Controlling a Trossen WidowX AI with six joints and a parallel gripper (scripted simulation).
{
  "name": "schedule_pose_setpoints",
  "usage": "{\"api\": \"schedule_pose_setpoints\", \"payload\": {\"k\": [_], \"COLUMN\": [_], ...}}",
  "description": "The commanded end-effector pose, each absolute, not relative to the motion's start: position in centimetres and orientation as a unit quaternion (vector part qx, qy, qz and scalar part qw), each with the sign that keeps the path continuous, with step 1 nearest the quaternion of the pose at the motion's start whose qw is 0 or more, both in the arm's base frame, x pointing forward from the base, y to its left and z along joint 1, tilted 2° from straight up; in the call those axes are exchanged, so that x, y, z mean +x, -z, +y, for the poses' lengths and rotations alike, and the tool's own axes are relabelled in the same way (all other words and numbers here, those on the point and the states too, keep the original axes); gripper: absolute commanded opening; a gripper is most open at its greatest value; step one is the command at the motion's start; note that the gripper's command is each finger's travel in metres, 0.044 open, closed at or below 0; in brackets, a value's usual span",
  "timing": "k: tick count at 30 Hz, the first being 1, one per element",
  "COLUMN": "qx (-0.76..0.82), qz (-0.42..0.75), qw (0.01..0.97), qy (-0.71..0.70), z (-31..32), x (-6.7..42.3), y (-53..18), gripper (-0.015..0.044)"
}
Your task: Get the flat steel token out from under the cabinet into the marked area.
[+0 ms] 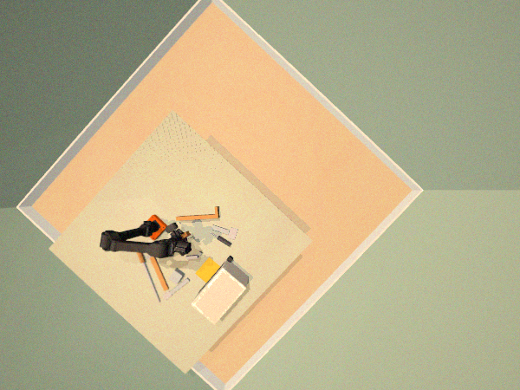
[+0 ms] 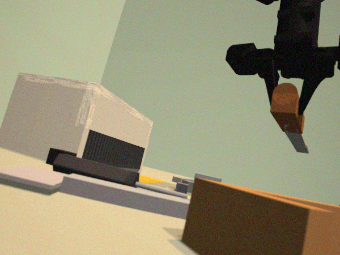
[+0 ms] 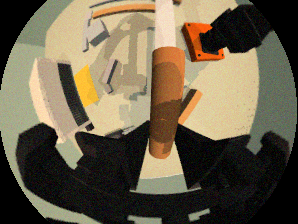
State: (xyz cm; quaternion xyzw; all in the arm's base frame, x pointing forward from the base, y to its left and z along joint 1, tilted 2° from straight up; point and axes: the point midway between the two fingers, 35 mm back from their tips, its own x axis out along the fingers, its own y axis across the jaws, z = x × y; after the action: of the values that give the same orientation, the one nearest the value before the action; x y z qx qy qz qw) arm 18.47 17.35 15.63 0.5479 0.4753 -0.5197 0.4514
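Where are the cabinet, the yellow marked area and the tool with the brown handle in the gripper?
cabinet (image 2: 51,113): exterior view, on its pale side wall.
yellow marked area (image 1: 208,269): top view, on its middle.
tool (image 2: 286,109): exterior view, on its brown handle, between the gripper's fingers.

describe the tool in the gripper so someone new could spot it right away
Find the black gripper high above the table, right of the pale cabinet. Clamped between its fingers hangs a tool with a rounded brown handle and flat grey blade, the only tool off the table.
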Motion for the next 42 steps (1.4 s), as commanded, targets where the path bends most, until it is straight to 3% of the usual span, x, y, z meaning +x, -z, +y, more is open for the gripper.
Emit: {"api": "schedule_pose_setpoints", "payload": {"k": [1,42], "qx": [0.556,0.561], "qz": [0.464,0.459], "qw": [0.445,0.438], "qy": [0.528,0.532], "z": [17.3,20.7], "x": [18.5,19.6], "y": [-15.7,-15.9], "gripper": [0.0,0.0]}}
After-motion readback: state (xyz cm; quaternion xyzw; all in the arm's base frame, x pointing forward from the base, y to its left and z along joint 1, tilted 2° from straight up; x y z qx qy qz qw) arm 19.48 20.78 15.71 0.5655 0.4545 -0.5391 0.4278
